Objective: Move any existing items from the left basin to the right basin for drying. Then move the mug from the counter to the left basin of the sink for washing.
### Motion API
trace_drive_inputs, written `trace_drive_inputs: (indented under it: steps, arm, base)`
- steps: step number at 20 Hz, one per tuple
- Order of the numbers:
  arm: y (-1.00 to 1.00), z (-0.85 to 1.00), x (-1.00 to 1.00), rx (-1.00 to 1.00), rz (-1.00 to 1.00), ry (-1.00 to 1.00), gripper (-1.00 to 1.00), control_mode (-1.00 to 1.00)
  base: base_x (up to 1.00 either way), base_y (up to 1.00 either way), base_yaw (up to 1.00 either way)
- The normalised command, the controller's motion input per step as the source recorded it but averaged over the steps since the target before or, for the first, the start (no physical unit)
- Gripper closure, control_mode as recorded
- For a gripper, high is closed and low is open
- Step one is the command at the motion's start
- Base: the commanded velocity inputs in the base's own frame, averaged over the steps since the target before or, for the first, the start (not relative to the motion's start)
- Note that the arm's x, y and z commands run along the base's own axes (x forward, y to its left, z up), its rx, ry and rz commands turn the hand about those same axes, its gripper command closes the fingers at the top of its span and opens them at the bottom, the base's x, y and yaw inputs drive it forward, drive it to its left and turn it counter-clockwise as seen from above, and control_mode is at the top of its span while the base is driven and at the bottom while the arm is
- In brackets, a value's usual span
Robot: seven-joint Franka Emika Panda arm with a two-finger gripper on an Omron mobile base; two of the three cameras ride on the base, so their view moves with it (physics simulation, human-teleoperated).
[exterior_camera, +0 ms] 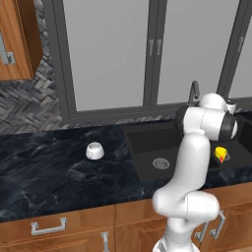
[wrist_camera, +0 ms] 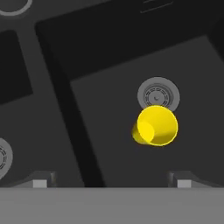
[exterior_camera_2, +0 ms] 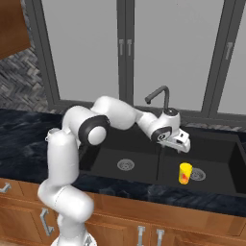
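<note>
We see the yellow cup (exterior_camera_2: pixel 185 173) standing upright on the floor of the right basin (exterior_camera_2: pixel 218 158), just beside its round silver drain (exterior_camera_2: pixel 197 174), with our gripper (exterior_camera_2: pixel 178 142) hanging above it and clear of it. In the hand view the cup (wrist_camera: pixel 156 125) sits between and beyond our two fingertips (wrist_camera: pixel 40 182), which stand spread wide with nothing between them. Our arm reaches forward from the base, elbow raised, forearm stretched across the left basin (exterior_camera_2: pixel 120 156), the hand turned downward near the dark faucet (exterior_camera_2: pixel 158 96). The white mug (exterior_camera: pixel 95 150) rests on the counter (exterior_camera: pixel 44 172), well to the left of the sink (exterior_camera: pixel 147 147).
</note>
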Motion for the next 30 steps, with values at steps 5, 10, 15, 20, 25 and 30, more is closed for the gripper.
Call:
trace_drive_inputs:
  steps: [5, 10, 15, 20, 25, 30]
  arm:
    - [0.62, 0.23, 0.0, 0.0, 0.0, 0.03, -1.0, -1.0]
    - [0.68, 0.18, 0.0, 0.0, 0.0, 0.03, -1.0, -1.0]
    - [0.67, 0.16, -0.03, 0.0, 0.0, 0.03, -1.0, -1.0]
    - [0.63, 0.11, -0.03, 0.0, 0.0, 0.01, -1.0, -1.0]
    - [0.63, 0.1, -0.02, 0.0, 0.0, 0.0, -1.0, -1.0]
    - [0.7, 0.08, 0.0, 0.0, 0.0, 0.02, -1.0, -1.0]
  base:
    - [0.0, 0.0, 0.0]
    - [0.0, 0.0, 0.0]
    - [0.0, 0.0, 0.0]
    - [0.0, 0.0, 0.0]
    - [0.0, 0.0, 0.0]
    - [0.0, 0.0, 0.0]
